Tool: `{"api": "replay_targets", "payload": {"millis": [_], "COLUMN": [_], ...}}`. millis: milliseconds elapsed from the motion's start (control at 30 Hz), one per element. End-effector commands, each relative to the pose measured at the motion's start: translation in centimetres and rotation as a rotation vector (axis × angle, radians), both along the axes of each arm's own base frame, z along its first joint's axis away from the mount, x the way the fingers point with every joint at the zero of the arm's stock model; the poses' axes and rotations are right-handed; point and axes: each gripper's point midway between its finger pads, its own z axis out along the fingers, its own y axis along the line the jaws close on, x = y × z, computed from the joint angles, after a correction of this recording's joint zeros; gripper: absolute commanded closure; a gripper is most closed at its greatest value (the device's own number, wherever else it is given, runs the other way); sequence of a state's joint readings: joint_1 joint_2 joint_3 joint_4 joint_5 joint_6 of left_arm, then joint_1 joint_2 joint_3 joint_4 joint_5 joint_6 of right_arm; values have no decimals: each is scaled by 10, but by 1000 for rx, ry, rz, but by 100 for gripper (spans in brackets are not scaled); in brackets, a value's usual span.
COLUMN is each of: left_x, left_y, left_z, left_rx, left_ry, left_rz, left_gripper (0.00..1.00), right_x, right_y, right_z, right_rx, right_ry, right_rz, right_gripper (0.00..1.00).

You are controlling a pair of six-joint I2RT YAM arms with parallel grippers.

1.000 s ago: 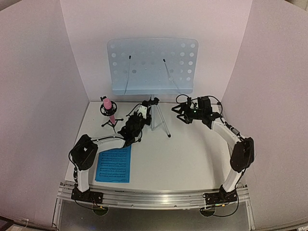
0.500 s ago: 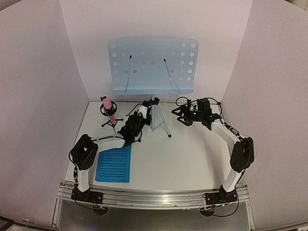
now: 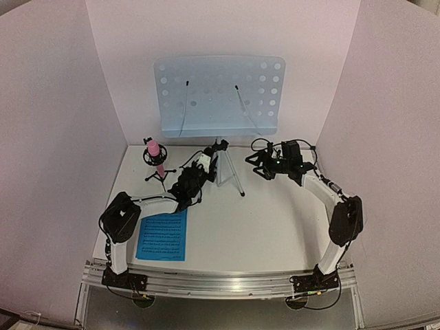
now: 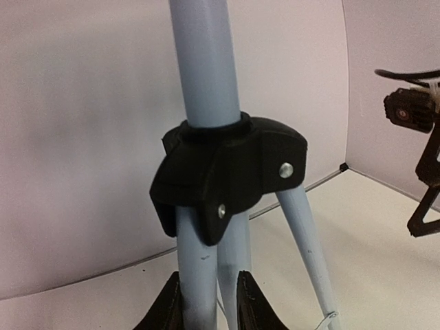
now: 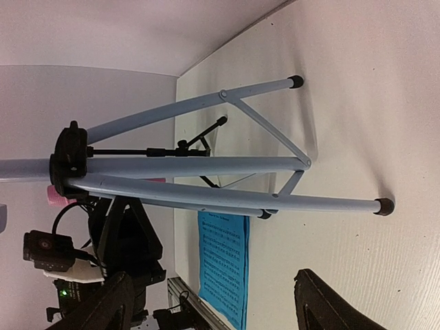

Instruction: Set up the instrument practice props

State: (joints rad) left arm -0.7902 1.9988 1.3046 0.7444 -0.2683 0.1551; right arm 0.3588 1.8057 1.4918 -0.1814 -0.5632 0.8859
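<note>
A pink mic [image 3: 154, 151] stands upright on short black legs [image 3: 158, 177] on the white counter [image 3: 261, 227], left of centre in the top view, near the far left corner. White walls [image 3: 48, 137] close the counter in on three sides. A metal rail [image 3: 220, 283] runs along its near edge at the bottom.

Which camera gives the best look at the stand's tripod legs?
The right wrist view: the tripod fills it, all three legs visible down to their black feet. The top view shows it small, partly behind the left arm. The left wrist view shows only its black hub and upper legs.
</note>
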Motion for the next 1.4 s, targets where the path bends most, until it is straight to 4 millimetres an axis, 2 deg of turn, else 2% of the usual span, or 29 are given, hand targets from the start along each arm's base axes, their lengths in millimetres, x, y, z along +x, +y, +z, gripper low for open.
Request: {"api": "replay_targets", "payload": {"millis": [0,67,333,467,533,833,933,1067,1200,1333,1367], "left_x": [-28,-31,-20,2,9,-9,-19,-49,-87,-125,-137], "left_y": [-10,-10,-8,0,1,1,2,2,11,32,37], "left_z": [18,21,21,26,21,22,27,38,55,52,45], "left_rx": [20,19,9,-33,-24,0,14,48,86,161,192], "left_ry": [-47,-41,-14,43,64,38,16,-10,-39,0,29], "left_rz": [-116,-128,-97,-66,-56,-135,-171,-288,-406,-495,-524], "left_gripper": [66,65,58,63,62,46,39,28,21,19,19], "right_x": [-6,-5,-1,0,1,-1,-5,-11,-20,-36,-40], "right_y": [-1,-2,6,17,25,30,33,32,30,37,39], "right_z": [30,30,38,42,43,34,35,32,16,-6,-12], "right_rx": [9,8,23,25,33,27,25,6,-63,-165,-193], "right_ry": [-84,-84,-96,-115,-115,-103,-114,-117,-100,-73,-65], "right_rz": [6,3,20,44,67,86,102,112,104,126,131], "right_gripper": [22,22,21,21,22,22,22,21,21,21,21]}}
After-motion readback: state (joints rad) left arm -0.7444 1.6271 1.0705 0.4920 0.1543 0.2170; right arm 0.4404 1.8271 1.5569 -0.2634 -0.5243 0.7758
